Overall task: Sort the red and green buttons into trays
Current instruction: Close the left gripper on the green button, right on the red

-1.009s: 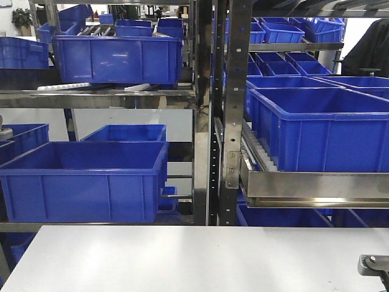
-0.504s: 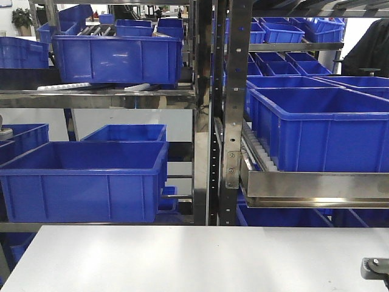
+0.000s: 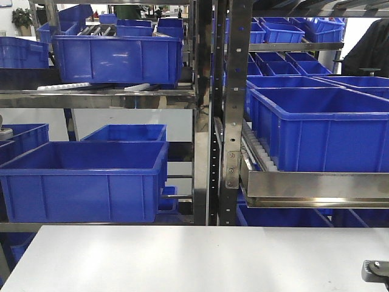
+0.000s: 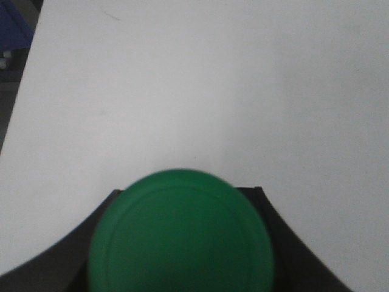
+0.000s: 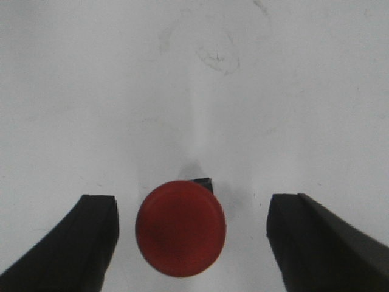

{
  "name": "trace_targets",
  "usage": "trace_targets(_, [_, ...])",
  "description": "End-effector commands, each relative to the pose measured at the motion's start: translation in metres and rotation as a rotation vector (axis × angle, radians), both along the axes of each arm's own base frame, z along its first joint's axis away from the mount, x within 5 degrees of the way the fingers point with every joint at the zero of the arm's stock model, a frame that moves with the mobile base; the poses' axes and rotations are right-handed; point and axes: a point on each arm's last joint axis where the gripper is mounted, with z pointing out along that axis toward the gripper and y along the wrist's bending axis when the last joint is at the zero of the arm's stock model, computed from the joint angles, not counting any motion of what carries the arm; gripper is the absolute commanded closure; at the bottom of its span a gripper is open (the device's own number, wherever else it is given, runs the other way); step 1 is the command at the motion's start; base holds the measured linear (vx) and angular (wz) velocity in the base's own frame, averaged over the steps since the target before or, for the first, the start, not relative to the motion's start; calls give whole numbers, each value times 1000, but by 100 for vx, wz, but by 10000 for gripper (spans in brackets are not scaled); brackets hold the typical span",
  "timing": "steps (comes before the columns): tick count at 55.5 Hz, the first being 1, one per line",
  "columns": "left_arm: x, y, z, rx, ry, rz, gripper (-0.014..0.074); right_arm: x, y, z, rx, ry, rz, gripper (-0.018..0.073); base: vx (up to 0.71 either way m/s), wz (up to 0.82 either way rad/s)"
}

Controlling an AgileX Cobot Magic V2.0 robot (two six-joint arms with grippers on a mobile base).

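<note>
In the left wrist view the green button (image 4: 180,237) fills the lower middle, its domed cap towards the camera. My left gripper (image 4: 188,201) is shut on it, with black fingers (image 4: 285,243) showing on either side of the cap, above the white table (image 4: 182,91). In the right wrist view the red button (image 5: 180,228) stands on the table, its black body peeking out behind the cap. My right gripper (image 5: 191,210) is open, with one finger on each side of the red button and gaps between. Both trays are out of view.
The front view shows the white table (image 3: 182,255) before metal racks holding several deep blue crates (image 3: 85,182). A grey part of my right arm (image 3: 377,271) shows at the bottom right corner. The table's left edge (image 4: 15,115) shows in the left wrist view.
In the front view the grey part of the right arm has sunk lower towards the bottom right corner. Nothing else there has moved.
</note>
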Motion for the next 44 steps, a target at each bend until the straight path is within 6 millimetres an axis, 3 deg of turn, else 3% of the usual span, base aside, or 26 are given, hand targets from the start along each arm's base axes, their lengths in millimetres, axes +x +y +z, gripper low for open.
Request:
trace_targets(1, [10, 1, 14, 3, -114, 10, 594, 8, -3, 16, -25, -115, 4, -12, 0, 0])
trace_targets(12, [10, 1, 14, 3, -117, 10, 594, 9, -3, 14, -32, -111, 15, -12, 0, 0])
trace_targets(24, [10, 1, 14, 3, -120, 10, 594, 16, -4, -12, -39, -34, 38, -12, 0, 0])
trace_targets(44, [10, 1, 14, 3, -120, 10, 594, 23, -5, -37, -35, 15, 30, -10, 0, 0])
